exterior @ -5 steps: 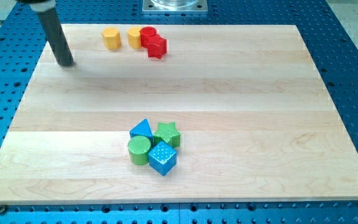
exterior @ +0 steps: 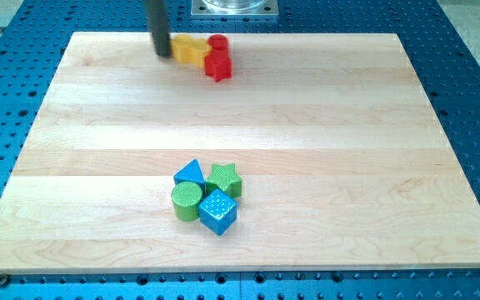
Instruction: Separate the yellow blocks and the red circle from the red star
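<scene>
My tip [exterior: 163,55] stands near the view's top edge of the wooden board [exterior: 240,125], touching the left side of a yellow block [exterior: 182,47]. A second yellow block [exterior: 197,55] sits pressed against its right. The red circle [exterior: 217,43] lies just right of the yellow blocks, touching them. The red star [exterior: 218,68] lies directly below the red circle, touching it. All four form one tight cluster to the right of the tip.
A second cluster lies at the lower middle: a blue triangle [exterior: 190,173], a green star [exterior: 224,178], a green circle [exterior: 187,200] and a blue cube [exterior: 217,212]. A metal mount [exterior: 234,7] sits beyond the board's top edge.
My tip has moved right from the board's left side to the yellow blocks. The left yellow block has slid right against the other, and the red blocks have shifted slightly right.
</scene>
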Tool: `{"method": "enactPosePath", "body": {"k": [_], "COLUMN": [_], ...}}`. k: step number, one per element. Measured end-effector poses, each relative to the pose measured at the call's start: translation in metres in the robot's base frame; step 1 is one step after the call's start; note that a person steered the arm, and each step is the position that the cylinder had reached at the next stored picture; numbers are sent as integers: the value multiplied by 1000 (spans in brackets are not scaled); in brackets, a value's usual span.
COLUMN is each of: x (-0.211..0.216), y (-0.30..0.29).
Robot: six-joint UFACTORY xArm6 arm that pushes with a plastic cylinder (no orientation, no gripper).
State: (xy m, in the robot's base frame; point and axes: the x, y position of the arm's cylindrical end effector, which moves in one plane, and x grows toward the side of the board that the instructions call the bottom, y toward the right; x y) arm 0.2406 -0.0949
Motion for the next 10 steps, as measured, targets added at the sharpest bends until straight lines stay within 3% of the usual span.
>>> {"method": "enactPosePath", "body": {"k": [2,3,4,5,6,7,8,10], "x": [14,21,61,96,93,63,68,59], "y": [168,182,167,213,254,258,267,191]}}
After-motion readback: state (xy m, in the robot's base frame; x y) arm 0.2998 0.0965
